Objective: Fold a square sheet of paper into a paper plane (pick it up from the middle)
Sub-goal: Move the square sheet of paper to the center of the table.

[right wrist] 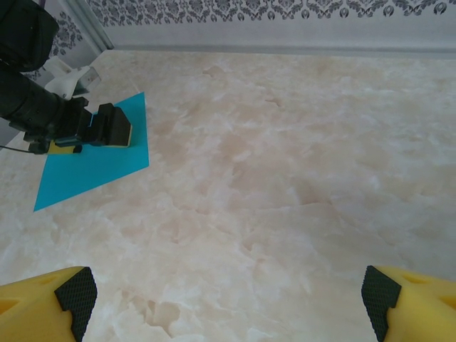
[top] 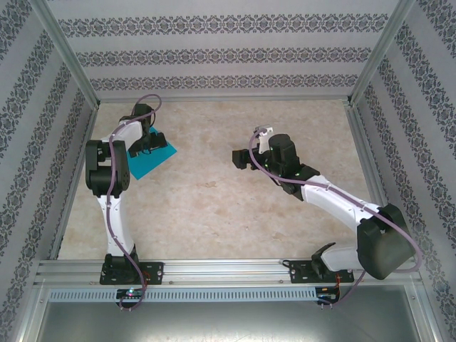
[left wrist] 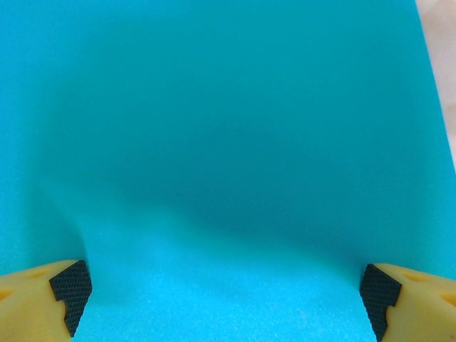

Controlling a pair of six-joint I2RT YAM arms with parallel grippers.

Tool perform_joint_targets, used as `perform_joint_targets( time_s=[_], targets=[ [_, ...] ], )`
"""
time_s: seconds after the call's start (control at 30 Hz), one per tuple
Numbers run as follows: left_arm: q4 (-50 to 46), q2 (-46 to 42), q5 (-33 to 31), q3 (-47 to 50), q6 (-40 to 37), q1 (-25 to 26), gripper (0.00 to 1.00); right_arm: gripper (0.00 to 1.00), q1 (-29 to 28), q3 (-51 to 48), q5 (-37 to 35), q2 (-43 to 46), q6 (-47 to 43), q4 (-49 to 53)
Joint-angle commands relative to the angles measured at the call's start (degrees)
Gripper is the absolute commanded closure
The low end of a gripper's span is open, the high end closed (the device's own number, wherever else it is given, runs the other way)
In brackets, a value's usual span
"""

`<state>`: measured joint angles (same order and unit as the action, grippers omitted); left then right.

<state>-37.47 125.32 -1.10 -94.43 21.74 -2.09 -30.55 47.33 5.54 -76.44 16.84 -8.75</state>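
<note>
The teal-blue square sheet of paper (top: 152, 161) lies flat on the marble table at the far left. My left gripper (top: 148, 141) stands low over it, open, with nothing between its fingers. In the left wrist view the sheet of paper (left wrist: 235, 142) spreads under the wide-apart fingertips of the left gripper (left wrist: 225, 296). My right gripper (top: 239, 158) hovers near the table's middle, open and empty, pointing left toward the sheet. From the right wrist view the sheet of paper (right wrist: 96, 160) lies at the upper left under the left gripper (right wrist: 114, 128), far from the right gripper (right wrist: 225, 292).
Bare marble tabletop (top: 235, 214) stretches between the two arms. Patterned walls and an aluminium frame (top: 221, 98) close the table on three sides. A metal rail (top: 228, 271) with the arm bases runs along the near edge.
</note>
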Motion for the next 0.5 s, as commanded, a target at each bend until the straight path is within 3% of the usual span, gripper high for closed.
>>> perform_joint_targets(
  time_s=[0.0, 0.13, 0.33, 0.47],
  targets=[
    [-5.19, 3.42, 2.19, -0.31, -2.73, 1.43, 0.00, 0.02, -0.39, -1.42, -1.59, 2.47, 1.42, -0.54],
    [-6.98, 4.11, 2.82, -0.65, -4.70, 3.13, 0.01, 0.02, -0.19, -2.46, -2.11, 3.70, 1.77, -0.47],
    [-9.38, 3.22, -2.74, -0.75, -7.55, 7.01, 0.00, 0.02, 0.22, -3.29, -2.34, 5.05, 2.15, -0.39],
    [-10.62, 2.49, -2.90, -1.81, -9.03, 9.00, 0.00, 0.02, 0.74, -4.04, -2.38, 5.86, 2.66, -0.69]
  ],
)
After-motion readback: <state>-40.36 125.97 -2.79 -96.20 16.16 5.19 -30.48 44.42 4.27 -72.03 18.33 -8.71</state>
